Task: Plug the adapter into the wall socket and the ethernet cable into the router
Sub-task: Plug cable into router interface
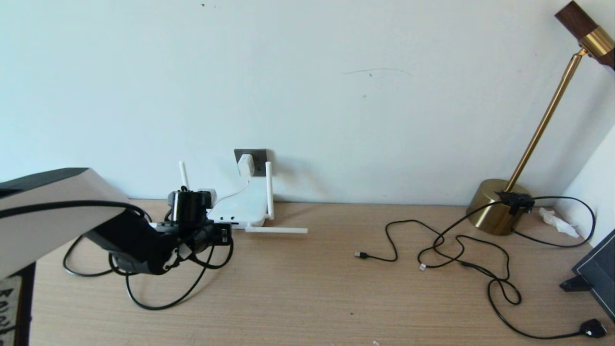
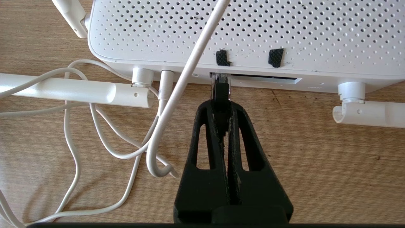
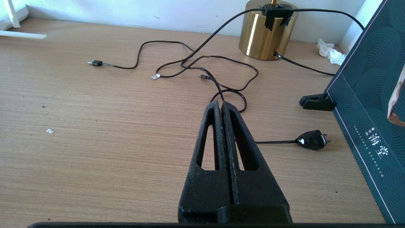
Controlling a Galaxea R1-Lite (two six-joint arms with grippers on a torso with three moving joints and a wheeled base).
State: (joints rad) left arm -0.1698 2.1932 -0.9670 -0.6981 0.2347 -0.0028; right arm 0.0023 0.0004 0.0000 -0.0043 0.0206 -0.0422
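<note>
The white router (image 1: 239, 207) lies against the wall, its port edge facing my left gripper (image 1: 224, 235). In the left wrist view the left gripper (image 2: 221, 106) is shut on the black boot of the ethernet cable (image 2: 221, 93). The cable's clear tip sits at the mouth of a port slot in the router (image 2: 253, 31). The rest of the ethernet cable (image 1: 153, 306) loops on the table under my left arm. The white adapter (image 1: 245, 165) sits in the dark grey wall socket (image 1: 260, 154), its thin cord running down to the router. My right gripper (image 3: 220, 104) is shut on nothing above the table.
Router antennas (image 2: 79, 91) (image 2: 370, 112) lie flat on either side of the ports, with white cords (image 2: 72, 152) coiled beside them. Thin black cables (image 1: 432, 245), a brass lamp base (image 1: 495, 206), a black mains plug (image 3: 311, 140) and a dark green box (image 3: 370, 95) occupy the right side.
</note>
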